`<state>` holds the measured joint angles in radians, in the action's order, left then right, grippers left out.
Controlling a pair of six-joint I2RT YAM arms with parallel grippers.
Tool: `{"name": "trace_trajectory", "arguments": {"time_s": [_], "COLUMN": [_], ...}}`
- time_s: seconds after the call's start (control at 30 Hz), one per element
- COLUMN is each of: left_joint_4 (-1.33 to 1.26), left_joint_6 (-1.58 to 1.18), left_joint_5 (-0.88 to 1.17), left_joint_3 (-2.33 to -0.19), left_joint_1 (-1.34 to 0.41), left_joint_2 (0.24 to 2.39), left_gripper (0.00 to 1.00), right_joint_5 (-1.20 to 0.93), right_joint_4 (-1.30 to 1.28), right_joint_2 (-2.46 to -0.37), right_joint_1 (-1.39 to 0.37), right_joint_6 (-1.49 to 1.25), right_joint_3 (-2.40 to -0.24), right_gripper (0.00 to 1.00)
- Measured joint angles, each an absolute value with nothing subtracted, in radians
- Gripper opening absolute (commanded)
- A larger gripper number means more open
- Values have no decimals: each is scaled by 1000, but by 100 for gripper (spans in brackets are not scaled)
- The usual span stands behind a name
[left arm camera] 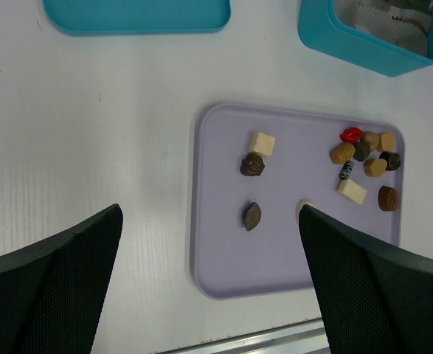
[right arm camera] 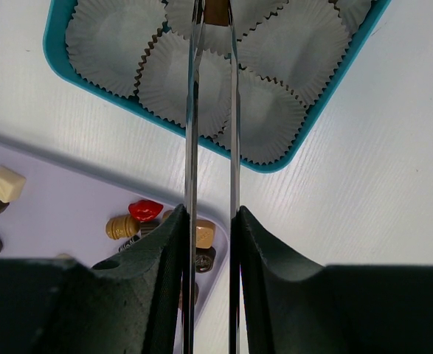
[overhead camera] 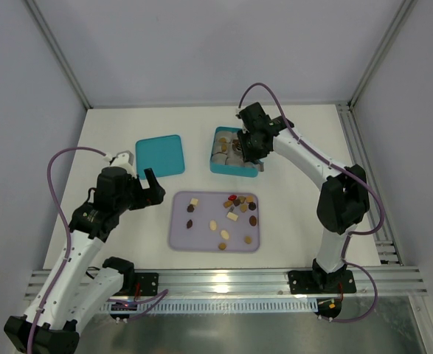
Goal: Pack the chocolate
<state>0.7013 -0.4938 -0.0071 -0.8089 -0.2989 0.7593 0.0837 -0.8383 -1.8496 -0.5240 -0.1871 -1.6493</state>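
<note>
white table (overhead camera: pixel 150 125) carries a lilac tray (overhead camera: pixel 183 240) of loose chocolates (overhead camera: pixel 234 206), most crowded at its 2 o'clock corner. left gripper (overhead camera: pixel 153 186) hangs spread wide at the tray's 10 o'clock. right gripper (right arm camera: pixel 215 6) pinches 1 brown chocolate (right arm camera: pixel 216 13) above paper cups (right arm camera: pixel 179 81) in the teal box (overhead camera: pixel 223 171).

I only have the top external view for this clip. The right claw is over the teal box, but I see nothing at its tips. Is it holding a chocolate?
Observer: Yes. The right wrist view shows the right claw pinching a brown chocolate between its thin blade tips, above the paper cups.
Operator: Are those cups filled?
Observer: The ones that view shows plainly are empty white liners.
Operator: And the left claw?
Observer: Its own wrist view shows the left claw wide open, with nothing between its fingers.
</note>
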Motion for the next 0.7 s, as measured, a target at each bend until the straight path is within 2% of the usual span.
{"name": "trace_trajectory", "arguments": {"time_s": [0.17,0.7], "left_joint_4": [701,702], "left_joint_6": [-494,-494], "left_joint_5": [-7,-7], "left_joint_3": [-809,-809], "left_joint_1": [-299,-299], "left_joint_2": [759,759], "left_gripper": [100,100], "right_joint_5": [84,96], "right_joint_4": [-838,-873], "right_joint_2": [-1850,-1805], "right_joint_1": [-524,-549], "right_joint_6": [-188,-188], "right_joint_3": [-1649,-1662], "right_gripper": [40,41]}}
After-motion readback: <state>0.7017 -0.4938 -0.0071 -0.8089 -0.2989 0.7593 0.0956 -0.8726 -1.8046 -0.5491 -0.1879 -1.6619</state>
